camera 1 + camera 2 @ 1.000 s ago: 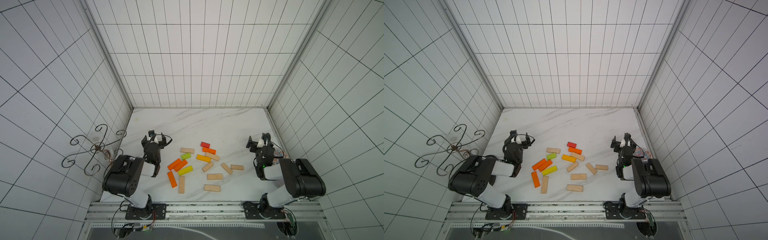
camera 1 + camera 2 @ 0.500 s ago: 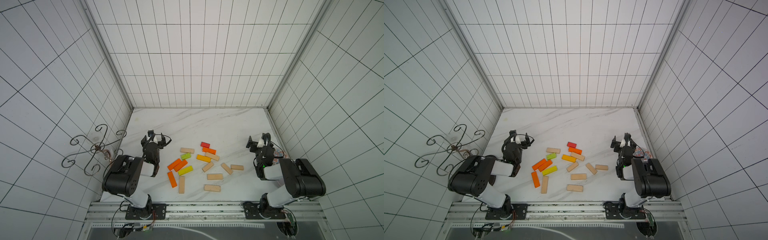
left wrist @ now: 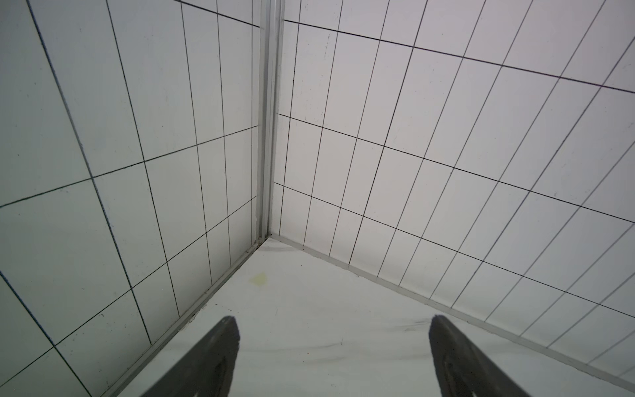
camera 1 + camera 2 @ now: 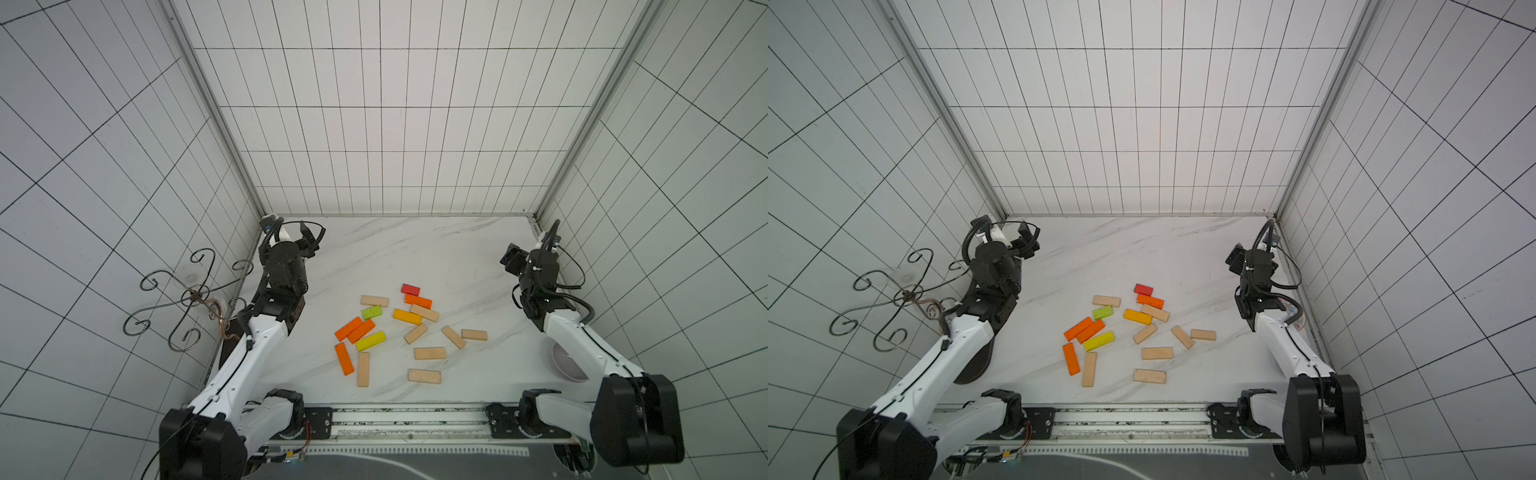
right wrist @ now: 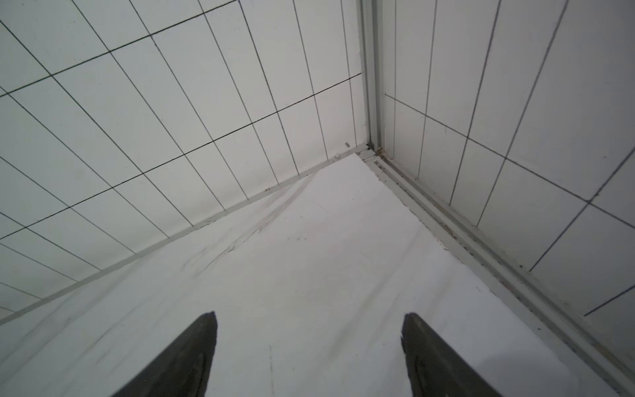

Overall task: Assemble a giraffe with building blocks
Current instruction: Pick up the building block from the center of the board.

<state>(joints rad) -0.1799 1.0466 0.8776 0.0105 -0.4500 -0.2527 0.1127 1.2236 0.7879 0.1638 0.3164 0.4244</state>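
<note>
Several building blocks lie flat and loose in the middle of the marble table [image 4: 415, 249]. They include a red block [image 4: 410, 289], orange blocks [image 4: 349, 328], yellow-green blocks [image 4: 370, 341] and plain wooden blocks [image 4: 424, 376]. None is stacked on another. My left gripper [image 4: 306, 239] [image 3: 333, 321] is raised near the far left corner, open, with only bare table between its fingers. At the right wall my right gripper [image 4: 512, 258] [image 5: 309, 318] is also open and empty, facing the far right corner. Both stand well apart from the blocks.
Tiled walls close in the table on three sides. A wrought-iron scroll ornament [image 4: 187, 299] shows at the left wall. A grey bowl [image 4: 561, 361] lies under the right arm. A dark oval piece [image 4: 976, 365] lies beside the left arm. The arms' mounting rail [image 4: 407, 419] runs along the front edge.
Both grippers have risen and moved toward the back corners. The blocks have not moved.
</note>
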